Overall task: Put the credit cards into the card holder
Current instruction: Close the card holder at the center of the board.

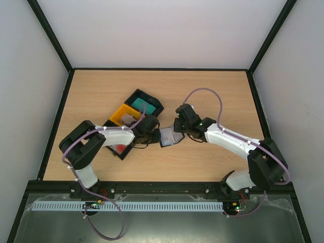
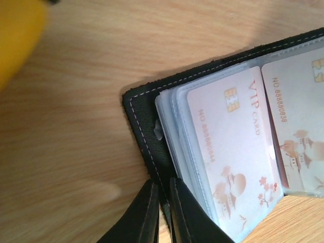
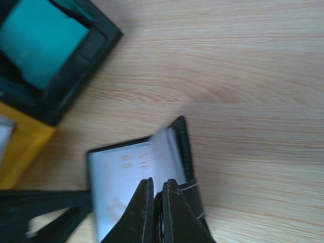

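Holder (image 1: 168, 137) open, pink cards (image 2: 238, 152) inside — left gripper (image 2: 163, 186) pinches one edge, right gripper (image 3: 158, 183) pinches other edge.

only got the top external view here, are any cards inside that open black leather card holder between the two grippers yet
Observer: Yes. The left wrist view shows two pale pink VIP cards in the clear sleeves of the black leather card holder.
Operator: is the left gripper actually on it
Observer: Yes. The left gripper is shut on the holder's stitched black cover edge.
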You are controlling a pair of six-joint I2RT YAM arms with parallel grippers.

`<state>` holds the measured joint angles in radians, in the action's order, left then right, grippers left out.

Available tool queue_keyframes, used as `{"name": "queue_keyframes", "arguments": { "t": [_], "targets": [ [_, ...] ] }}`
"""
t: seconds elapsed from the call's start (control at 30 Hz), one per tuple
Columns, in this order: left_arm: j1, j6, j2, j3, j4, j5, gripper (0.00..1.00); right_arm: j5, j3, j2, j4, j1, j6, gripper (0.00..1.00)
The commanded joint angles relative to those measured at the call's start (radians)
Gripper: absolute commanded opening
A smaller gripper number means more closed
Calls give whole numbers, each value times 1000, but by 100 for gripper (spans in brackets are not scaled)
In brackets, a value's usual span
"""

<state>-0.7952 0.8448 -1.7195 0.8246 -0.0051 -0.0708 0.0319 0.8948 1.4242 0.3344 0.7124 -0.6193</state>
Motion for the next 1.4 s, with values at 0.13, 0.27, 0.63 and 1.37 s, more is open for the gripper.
{"name": "queue_keyframes", "arguments": {
  "t": [0.13, 0.27, 0.63, 1.37],
  "targets": [
    [2, -13, -101, 25, 124, -119, 10, -192, -161, -73, -281, 0, -175, 2],
    [3, 3, -121, 21, 183, -139, 10, -253, -271, -80, -463, 0, -283, 2],
    [2, 71, -19, -70, 244, -63, 11, -419, -375, 28, -809, -2, -447, 2],
    [-25, 20, 368, -74, -23, 103, 23, -514, -171, 57, -523, -8, -291, 58]
  ]
}}
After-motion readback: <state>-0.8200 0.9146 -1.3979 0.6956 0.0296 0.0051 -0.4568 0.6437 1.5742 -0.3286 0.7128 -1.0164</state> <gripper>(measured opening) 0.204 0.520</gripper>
